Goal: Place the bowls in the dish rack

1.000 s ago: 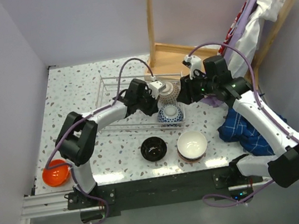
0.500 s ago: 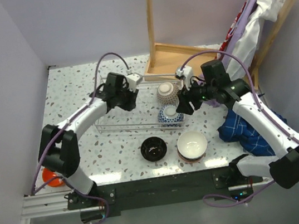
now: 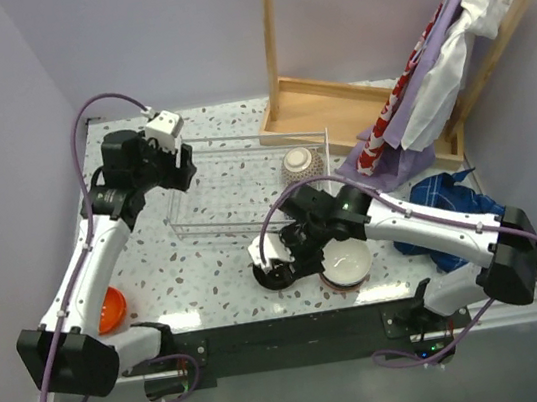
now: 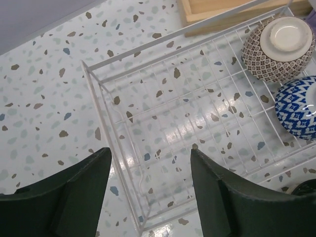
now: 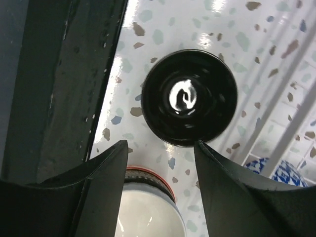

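Both arms had swung away from the brown bowl (image 4: 276,47) and blue bowl (image 4: 301,106) sitting in the dish rack (image 4: 98,106); the left gripper (image 4: 150,158) hung open over its bare end; the right gripper (image 5: 162,145), open too, hovered over the black bowl (image 5: 190,96); the white bowl (image 5: 148,212) and orange bowl (image 3: 111,307) also waited outside.

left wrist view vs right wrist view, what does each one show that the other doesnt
Only the left wrist view: the brown-patterned bowl upside down in the dish rack, most of the rack's wire floor, and a corner of the wooden tray. Only the right wrist view: the whole black bowl on the table outside the rack, the white bowl next to it, and the black base rail. Both: the blue-patterned bowl in the rack, some rack wires, and the table.
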`<action>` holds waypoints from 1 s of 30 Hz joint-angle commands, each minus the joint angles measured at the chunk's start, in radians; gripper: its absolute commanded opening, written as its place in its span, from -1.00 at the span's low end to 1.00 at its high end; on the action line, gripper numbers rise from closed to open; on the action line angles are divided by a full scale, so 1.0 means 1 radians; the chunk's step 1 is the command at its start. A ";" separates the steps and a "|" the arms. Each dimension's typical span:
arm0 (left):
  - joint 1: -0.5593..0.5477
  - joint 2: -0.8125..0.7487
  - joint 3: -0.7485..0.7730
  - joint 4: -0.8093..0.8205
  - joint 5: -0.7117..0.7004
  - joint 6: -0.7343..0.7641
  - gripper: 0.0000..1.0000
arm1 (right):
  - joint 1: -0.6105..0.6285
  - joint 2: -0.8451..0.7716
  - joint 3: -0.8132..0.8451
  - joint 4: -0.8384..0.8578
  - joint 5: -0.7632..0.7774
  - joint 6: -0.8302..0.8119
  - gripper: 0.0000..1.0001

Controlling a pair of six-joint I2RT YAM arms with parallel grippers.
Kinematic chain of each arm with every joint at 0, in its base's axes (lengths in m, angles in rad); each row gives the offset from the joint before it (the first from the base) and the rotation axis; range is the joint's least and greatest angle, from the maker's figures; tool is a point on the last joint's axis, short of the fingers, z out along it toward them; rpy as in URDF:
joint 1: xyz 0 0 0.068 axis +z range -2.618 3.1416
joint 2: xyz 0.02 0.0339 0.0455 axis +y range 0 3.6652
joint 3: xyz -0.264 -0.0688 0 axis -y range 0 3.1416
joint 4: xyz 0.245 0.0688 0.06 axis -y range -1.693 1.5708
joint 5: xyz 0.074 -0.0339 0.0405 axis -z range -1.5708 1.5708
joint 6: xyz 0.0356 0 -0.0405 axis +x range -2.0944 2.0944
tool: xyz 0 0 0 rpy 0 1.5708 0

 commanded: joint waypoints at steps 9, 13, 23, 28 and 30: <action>0.099 -0.182 -0.132 0.022 0.069 -0.021 0.40 | 0.110 0.144 -0.019 0.016 0.126 -0.209 0.18; 0.128 -0.185 -0.129 0.021 0.069 -0.031 0.40 | 0.122 0.191 -0.036 0.039 0.135 -0.239 0.11; 0.162 -0.193 -0.163 0.044 0.121 -0.077 0.39 | 0.156 0.244 -0.070 0.072 0.157 -0.212 -0.44; 0.162 -0.199 -0.177 0.050 0.134 -0.079 0.38 | 0.171 0.247 -0.019 0.035 0.132 -0.157 -1.00; 0.162 -0.197 -0.170 0.051 0.148 -0.080 0.37 | 0.176 0.233 0.064 -0.005 0.123 -0.134 -1.00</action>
